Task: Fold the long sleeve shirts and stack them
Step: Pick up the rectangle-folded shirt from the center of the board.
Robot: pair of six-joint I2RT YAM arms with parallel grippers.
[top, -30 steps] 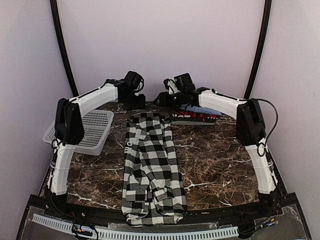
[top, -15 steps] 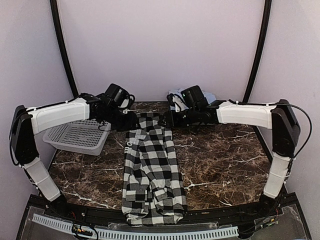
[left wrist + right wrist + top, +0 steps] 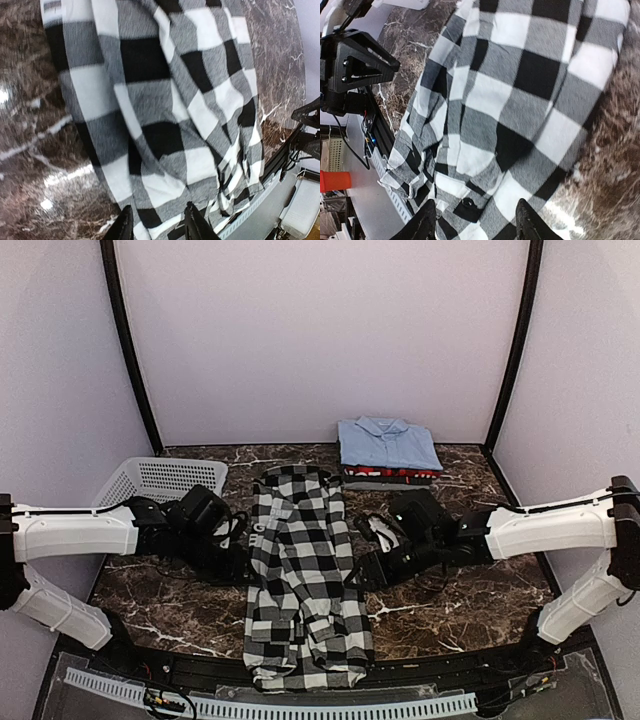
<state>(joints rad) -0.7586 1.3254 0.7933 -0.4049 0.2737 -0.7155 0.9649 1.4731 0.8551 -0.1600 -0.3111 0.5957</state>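
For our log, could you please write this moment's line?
left fingers: open, checked shirt edge | right fingers: open, opposite edge | blue shirt: folded

You're looking at a lab robot cell: marble-patterned table, blank pale walls, 2 curved black frame tubes, slotted cable duct.

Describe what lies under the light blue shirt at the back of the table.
Under the light blue shirt a red shirt shows only as a thin strip at the near edge; the rest of it is covered.
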